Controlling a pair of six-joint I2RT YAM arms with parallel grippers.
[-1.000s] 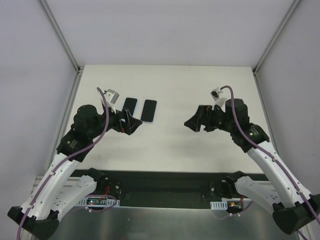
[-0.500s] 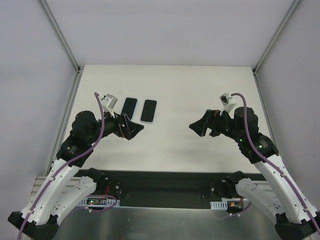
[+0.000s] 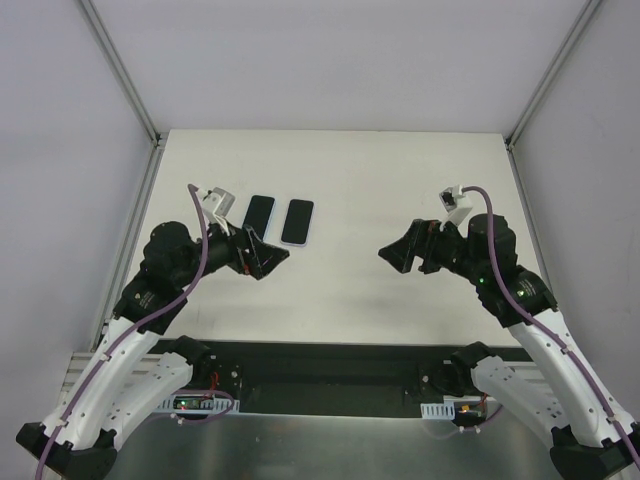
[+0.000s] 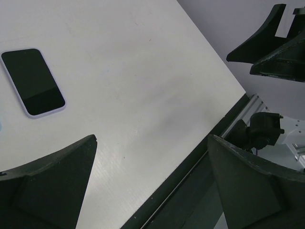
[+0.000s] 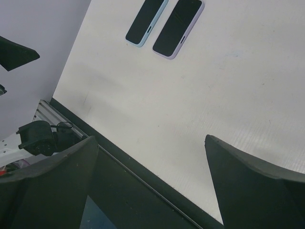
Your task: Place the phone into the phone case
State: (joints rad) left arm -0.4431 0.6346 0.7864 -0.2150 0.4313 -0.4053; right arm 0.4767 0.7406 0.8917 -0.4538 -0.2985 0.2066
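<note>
**Task items.** Two flat dark slabs lie on the table [image 3: 400, 180], toward 9 o'clock from its middle. They are side by side with a narrow gap between them, and neither is stacked on the other.
- blue-rimmed slab [image 3: 259, 213]
- lavender-rimmed slab [image 3: 297, 221], at 3 o'clock of the first

Which one is the phone and which the phone case cannot be told; both show a dark face.

**Left gripper** [image 3: 262, 255]. The jaws are spread wide and hold nothing. It hovers at about 6 o'clock of the blue-rimmed slab, near it but not touching.

**Right gripper** [image 3: 397, 250]. It is likewise spread and holds nothing, well apart from both slabs at their 4 o'clock.

**Progress, as a judgement.** The two pieces lie separate, so the fitted state the task asks for is not shown. If one slab is the bare phone, it has yet to be seated in the other.

**Views compared.**
- The top view gives both arms and the slabs' place on the table, but little rim detail.
- The right wrist view, past its own gripper [image 5: 151, 139], shows both slabs at 12 o'clock and makes the rim colours plain: blue [image 5: 146, 21] and lavender [image 5: 177, 26].
- The left wrist view, past its own gripper [image 4: 151, 140], shows only the lavender slab [image 4: 32, 82], at 10 o'clock. It also catches the opposite gripper's fingers at 2 o'clock.
</note>
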